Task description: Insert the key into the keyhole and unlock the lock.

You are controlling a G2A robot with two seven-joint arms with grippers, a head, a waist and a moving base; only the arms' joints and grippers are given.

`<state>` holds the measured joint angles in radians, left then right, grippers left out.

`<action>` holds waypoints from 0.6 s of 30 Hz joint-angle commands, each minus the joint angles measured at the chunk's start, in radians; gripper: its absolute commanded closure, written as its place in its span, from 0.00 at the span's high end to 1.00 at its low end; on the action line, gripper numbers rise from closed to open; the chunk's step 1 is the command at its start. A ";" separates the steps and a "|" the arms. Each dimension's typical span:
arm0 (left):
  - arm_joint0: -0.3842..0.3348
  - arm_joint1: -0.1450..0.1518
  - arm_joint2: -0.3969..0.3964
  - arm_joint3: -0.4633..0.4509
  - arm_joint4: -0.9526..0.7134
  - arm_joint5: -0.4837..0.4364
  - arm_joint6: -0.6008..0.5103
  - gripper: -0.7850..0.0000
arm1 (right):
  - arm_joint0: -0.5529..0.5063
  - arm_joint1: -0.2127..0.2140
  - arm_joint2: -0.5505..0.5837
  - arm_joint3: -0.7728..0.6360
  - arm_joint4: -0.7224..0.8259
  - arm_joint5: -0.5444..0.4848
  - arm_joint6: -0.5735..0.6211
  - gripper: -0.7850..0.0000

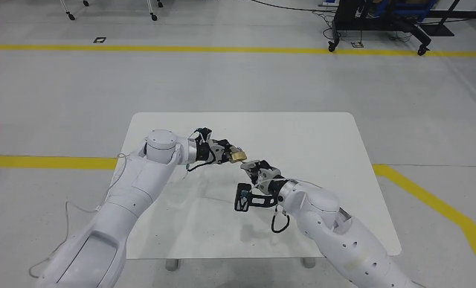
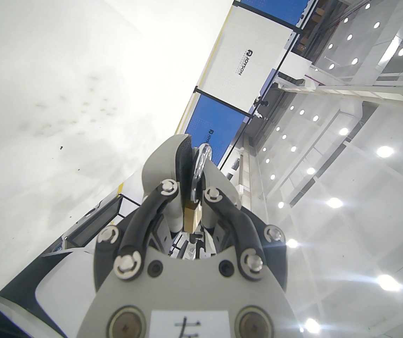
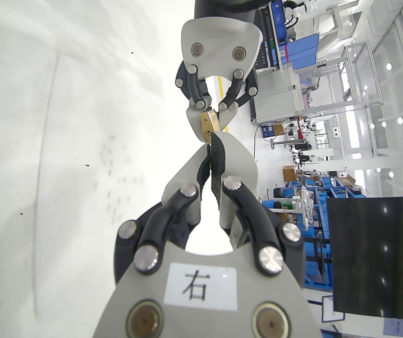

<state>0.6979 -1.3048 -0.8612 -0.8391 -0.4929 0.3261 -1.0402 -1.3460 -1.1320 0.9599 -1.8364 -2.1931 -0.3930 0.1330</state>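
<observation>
Above the middle of the white table [image 1: 320, 139], my left gripper [image 1: 225, 152] is shut on a small brass padlock [image 1: 237, 155]. From the right wrist, that left gripper [image 3: 211, 118] pinches the padlock [image 3: 209, 128] with its keyhole end pointing at my right gripper [image 3: 212, 141]. The right gripper [image 1: 255, 168] is shut, its tips touching that end. The key sits between its black pads and is almost wholly hidden. In the left wrist view the brass body [image 2: 191, 218] shows between the left gripper's [image 2: 191, 149] fingers, with a round silver metal part [image 2: 200, 165] at the tips.
Both arms meet near the table's centre, held off its surface. The tabletop is bare to the right and towards the back edge [image 1: 245, 114]. A yellow floor line [image 1: 416, 185] runs past the right side.
</observation>
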 commanded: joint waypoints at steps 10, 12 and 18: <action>-0.002 -0.005 0.002 0.010 -0.003 0.006 -0.010 0.00 | -0.011 -0.008 -0.019 -0.018 -0.067 0.015 0.078 0.00; -0.003 -0.007 0.002 0.013 -0.005 0.008 -0.013 0.00 | -0.009 -0.011 -0.029 -0.018 -0.076 0.019 0.094 0.00; -0.005 -0.010 0.002 0.022 -0.008 0.016 -0.012 0.00 | -0.003 -0.021 -0.055 -0.021 -0.113 0.024 0.137 0.00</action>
<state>0.6928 -1.3141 -0.8590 -0.8185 -0.5007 0.3403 -1.0549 -1.3495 -1.1514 0.9083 -1.8563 -2.2983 -0.3715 0.2604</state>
